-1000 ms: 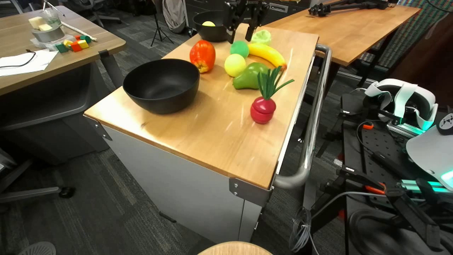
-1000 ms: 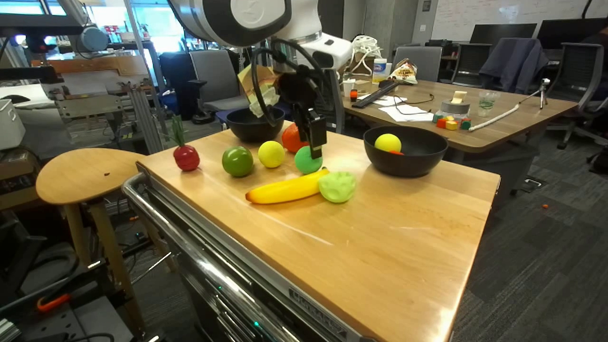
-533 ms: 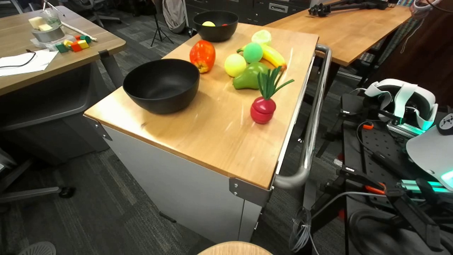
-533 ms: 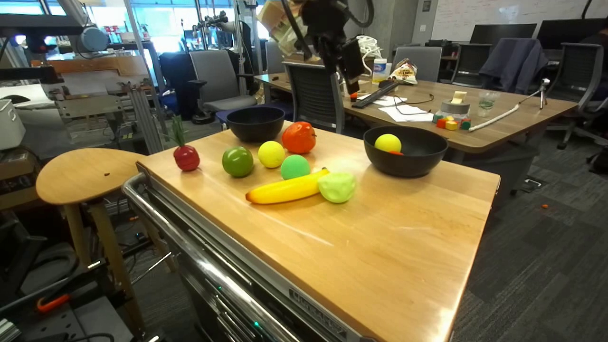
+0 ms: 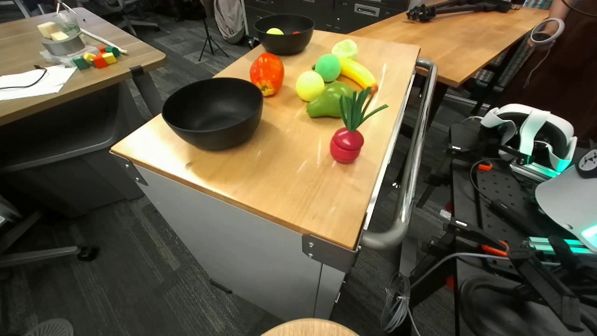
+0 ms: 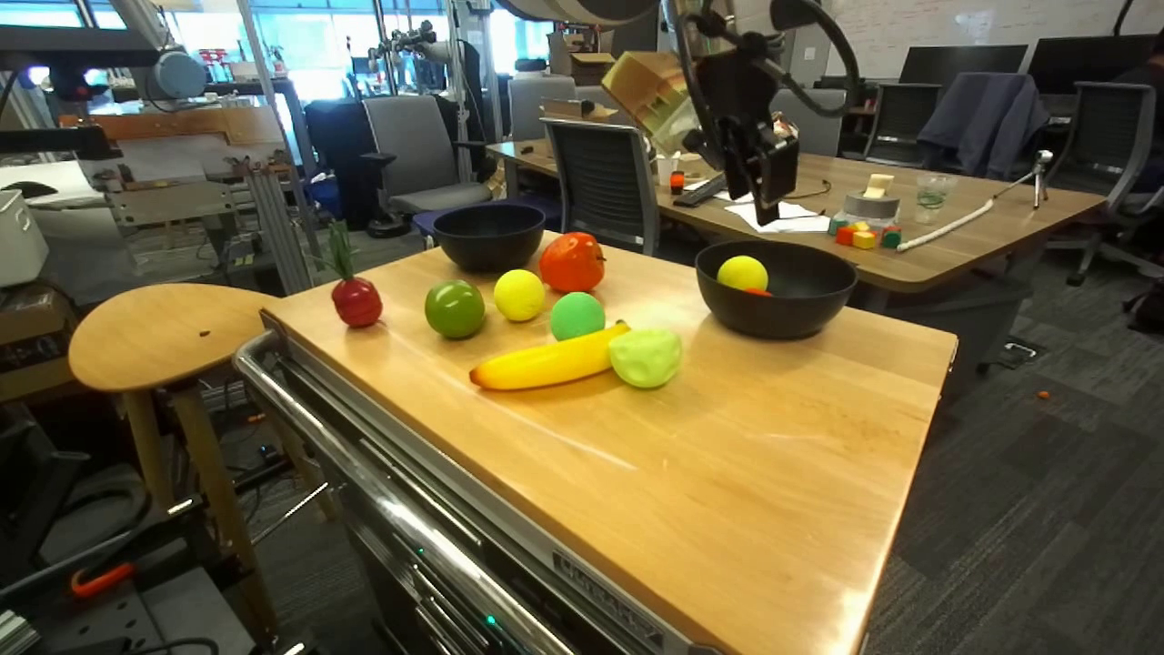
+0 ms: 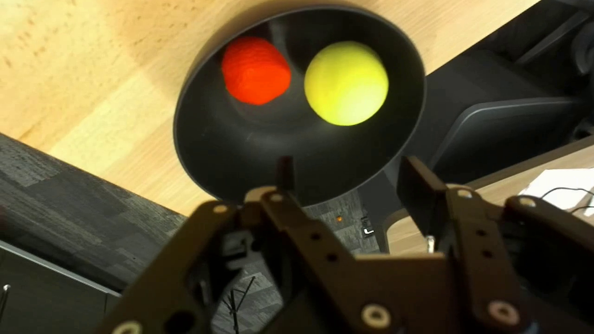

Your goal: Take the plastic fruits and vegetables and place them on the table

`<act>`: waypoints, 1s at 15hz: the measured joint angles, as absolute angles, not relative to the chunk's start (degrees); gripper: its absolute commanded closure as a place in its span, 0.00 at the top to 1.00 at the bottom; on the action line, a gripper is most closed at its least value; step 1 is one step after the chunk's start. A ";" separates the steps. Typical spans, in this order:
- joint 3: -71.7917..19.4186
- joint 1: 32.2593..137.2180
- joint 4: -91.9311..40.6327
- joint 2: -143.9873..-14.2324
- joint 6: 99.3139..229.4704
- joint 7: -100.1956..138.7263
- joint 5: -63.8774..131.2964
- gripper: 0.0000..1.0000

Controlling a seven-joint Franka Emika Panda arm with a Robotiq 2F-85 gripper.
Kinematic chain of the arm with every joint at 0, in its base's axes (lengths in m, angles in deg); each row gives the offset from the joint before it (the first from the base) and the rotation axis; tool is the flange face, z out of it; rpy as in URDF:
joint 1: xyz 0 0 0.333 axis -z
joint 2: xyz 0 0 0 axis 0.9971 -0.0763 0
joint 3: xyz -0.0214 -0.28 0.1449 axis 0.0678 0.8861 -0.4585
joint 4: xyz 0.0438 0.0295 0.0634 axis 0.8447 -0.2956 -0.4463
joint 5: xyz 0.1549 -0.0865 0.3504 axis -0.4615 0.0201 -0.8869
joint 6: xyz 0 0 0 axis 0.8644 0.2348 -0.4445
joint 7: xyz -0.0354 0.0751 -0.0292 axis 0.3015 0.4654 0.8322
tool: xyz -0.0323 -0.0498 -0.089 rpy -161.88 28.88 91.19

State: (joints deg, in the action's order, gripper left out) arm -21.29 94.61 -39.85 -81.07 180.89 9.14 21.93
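Observation:
My gripper (image 7: 348, 174) stands open above a black bowl (image 6: 773, 314), nothing between its fingers. Inside this bowl lie a red piece (image 7: 256, 70) and a yellow ball (image 7: 346, 83), side by side in the wrist view. On the light-wood table (image 5: 280, 186) rest the red radish (image 5: 346, 144) with green leaves, a green pear-shaped fruit (image 5: 330, 100), another yellow ball (image 6: 519, 296), an orange-red pepper (image 6: 571, 262), a green ball (image 6: 577, 316), the banana (image 6: 546, 362) and a pale green piece (image 6: 646, 357) touching the banana's end. The gripper is out of sight in an exterior view.
Another black bowl (image 5: 214, 137) stands on the table near the pepper. A metal bar (image 5: 413, 158) runs along one table side. A round stool (image 6: 173, 332) and a desk (image 6: 982, 205) with papers and small blocks stand close by.
My gripper has lifted away from the green ball and travelled over to the bowl holding the yellow ball. The green ball has rolled a little beside the banana. The other fruits have stayed put.

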 measured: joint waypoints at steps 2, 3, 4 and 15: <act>-20.91 95.11 -36.77 -85.03 180.79 8.77 21.93 0.87; -20.85 95.33 -35.33 -86.81 180.73 8.56 21.93 0.96; -20.79 95.47 -34.07 -88.34 180.67 8.28 21.93 1.00; -20.98 95.33 -25.84 -97.89 179.81 6.60 21.93 0.86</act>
State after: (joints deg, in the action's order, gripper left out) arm -20.98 95.33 -25.84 -97.89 179.81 6.60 21.93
